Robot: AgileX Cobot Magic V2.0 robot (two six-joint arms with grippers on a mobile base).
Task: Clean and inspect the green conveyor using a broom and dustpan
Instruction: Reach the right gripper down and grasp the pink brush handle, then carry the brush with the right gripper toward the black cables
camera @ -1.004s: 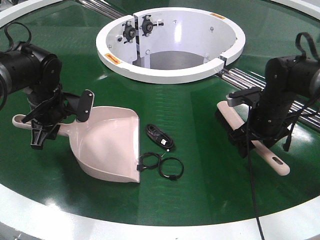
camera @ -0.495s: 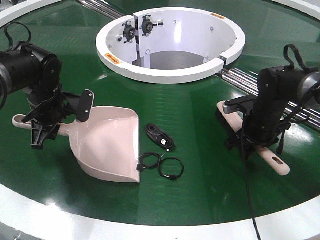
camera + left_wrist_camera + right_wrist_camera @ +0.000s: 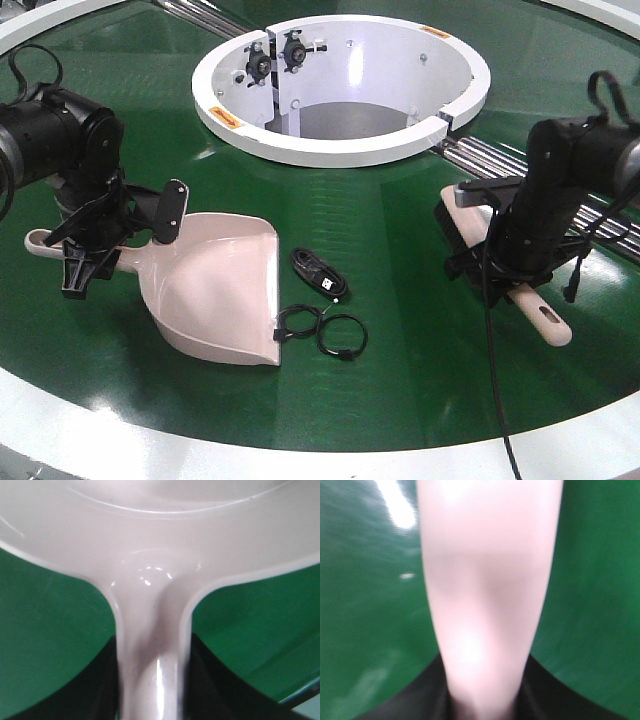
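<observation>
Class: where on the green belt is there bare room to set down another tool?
Bare belt between the cables and the broom, and between the cables and the near white rim. Crowded at the front lip of the dustpan, where the cables lie.

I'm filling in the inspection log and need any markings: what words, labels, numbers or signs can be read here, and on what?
Nothing here can be read.
Near orange sticker on the white ring: too small to read.
Far orange sticker on the same ring: too small to read.
Pale tag on the black cable bundle: too small to read.
The dustpan and the broom show no print.
</observation>
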